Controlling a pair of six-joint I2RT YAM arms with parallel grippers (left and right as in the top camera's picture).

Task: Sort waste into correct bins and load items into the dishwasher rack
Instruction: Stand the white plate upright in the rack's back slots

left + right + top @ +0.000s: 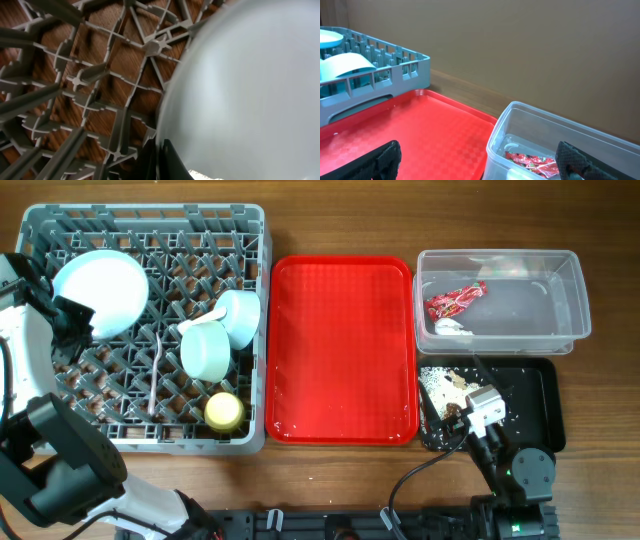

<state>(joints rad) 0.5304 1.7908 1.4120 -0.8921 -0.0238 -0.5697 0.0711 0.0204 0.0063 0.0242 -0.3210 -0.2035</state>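
Observation:
The pale blue plate (100,290) leans in the grey dishwasher rack (145,215) at its back left. My left gripper (78,315) is at the plate's left edge. In the left wrist view the gripper (161,160) is shut on the rim of the plate (250,85), over the rack's lattice (125,65). A mint green bowl (205,350), a pale blue bowl (240,315), a yellow cup (224,410) and a white fork (155,375) also lie in the rack. My right gripper (462,415) hangs open over the black tray (535,395); its wrist view shows the gripper (482,155) empty.
The red serving tray (340,350) lies between the rack and the bins. The clear tub (497,253) holds the red wrapper (455,300) and a white napkin (452,327). Food scraps (440,385) lie in the black tray's left part.

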